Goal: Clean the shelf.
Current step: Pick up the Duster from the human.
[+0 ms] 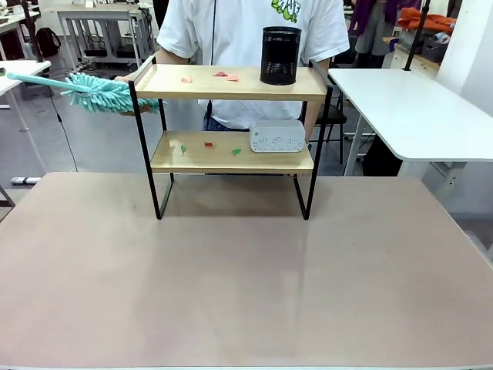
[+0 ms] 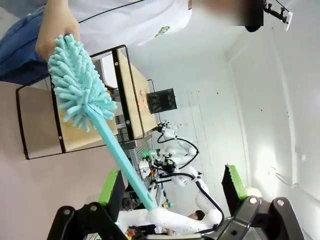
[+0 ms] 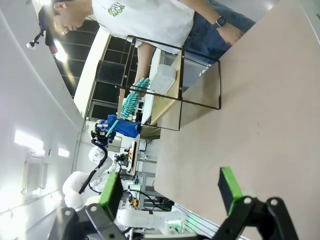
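L gripper (image 2: 171,171) jaws wide w/ the teal duster (image 1: 104,94) handle running between them, unclamped; R gripper (image 3: 170,173) also wide, facing the brown table (image 1: 246,285). At its far centre stands the shelf (image 1: 231,92) — paper scraps (image 1: 209,144) on both boards, black mesh cup (image 1: 280,55) top right, white box (image 1: 277,136) below. Person's hand (image 2: 55,27) holds the duster head at the shelf's top-left corner.

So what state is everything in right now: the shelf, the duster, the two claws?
Shelf: upright, scraps on both boards.
Duster: in the air at the shelf's top left corner, a person's hand at its head.
Cup: upright, top board.
White box: lying on the lower board.
Left gripper: open, duster handle's end near it.
Right gripper: open, empty.
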`<state>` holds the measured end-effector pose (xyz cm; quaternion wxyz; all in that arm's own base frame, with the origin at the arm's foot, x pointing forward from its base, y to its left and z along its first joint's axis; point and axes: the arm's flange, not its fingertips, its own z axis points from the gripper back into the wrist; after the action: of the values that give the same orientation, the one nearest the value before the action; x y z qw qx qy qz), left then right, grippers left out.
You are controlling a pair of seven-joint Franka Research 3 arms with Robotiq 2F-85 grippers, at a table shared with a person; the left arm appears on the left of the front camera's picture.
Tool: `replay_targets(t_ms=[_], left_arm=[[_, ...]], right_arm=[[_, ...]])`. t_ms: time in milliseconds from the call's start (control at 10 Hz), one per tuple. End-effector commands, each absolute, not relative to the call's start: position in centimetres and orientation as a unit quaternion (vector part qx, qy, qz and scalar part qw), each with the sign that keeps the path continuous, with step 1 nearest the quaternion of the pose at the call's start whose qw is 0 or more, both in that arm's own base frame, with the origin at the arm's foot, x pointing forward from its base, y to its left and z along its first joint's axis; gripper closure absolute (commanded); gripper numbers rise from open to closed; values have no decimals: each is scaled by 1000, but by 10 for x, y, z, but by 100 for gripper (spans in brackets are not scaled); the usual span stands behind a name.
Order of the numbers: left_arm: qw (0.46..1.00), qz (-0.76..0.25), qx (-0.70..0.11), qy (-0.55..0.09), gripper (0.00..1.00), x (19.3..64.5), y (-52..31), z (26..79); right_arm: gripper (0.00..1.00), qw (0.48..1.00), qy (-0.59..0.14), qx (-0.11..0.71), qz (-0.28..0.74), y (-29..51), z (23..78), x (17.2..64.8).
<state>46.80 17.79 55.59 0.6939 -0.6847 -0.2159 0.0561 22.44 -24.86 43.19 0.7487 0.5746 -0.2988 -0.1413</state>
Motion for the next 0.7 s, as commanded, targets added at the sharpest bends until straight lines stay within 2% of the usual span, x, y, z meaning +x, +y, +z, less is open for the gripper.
replay_targets(t_ms=[0,200,400,600], left_arm=[[722,75,-679,-110,0,488,167,551],[723,102,-683,-30,0,512,162,550],[726,136,-674,-1,0,522,144,542],[727,127,-674,35,0,527,121,539]], right_arm=[[0,744,-314,576,-130,-250,434,227],[0,744,-314,576,-130,-250,434,227],[0,744,-314,576,-130,-250,434,227],[0,744,-314,576,-130,-250,434,227]])
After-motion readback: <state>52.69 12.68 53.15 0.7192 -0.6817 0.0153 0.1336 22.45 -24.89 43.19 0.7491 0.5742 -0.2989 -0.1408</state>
